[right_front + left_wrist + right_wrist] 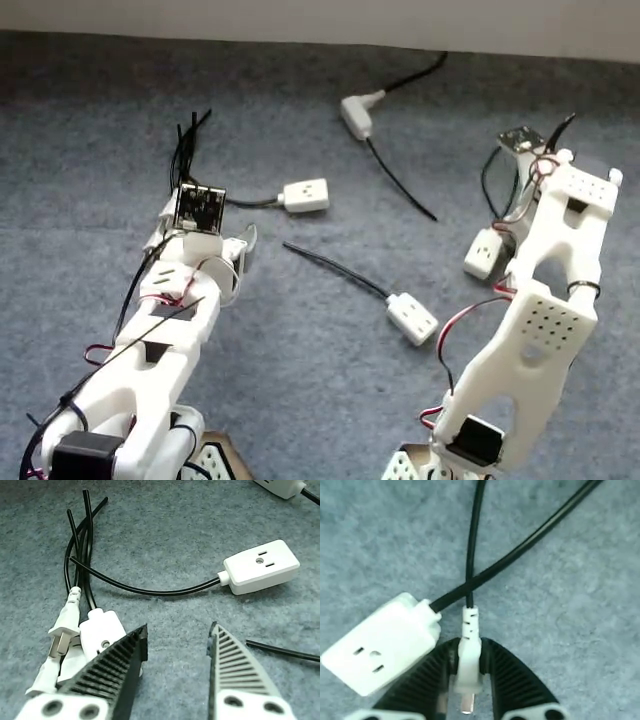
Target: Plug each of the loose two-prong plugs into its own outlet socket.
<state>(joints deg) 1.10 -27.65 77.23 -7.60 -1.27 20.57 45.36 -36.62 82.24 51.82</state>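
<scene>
Gripper on my right arm is clamped on a white two-prong plug, an outlet socket just beside it; my left gripper gapes, loose plugs seemingly touching one finger.

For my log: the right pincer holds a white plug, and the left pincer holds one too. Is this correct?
No. The left wrist view shows the left pincer open and empty, with loose plugs lying beside it. The right pincer does hold a white plug.
</scene>
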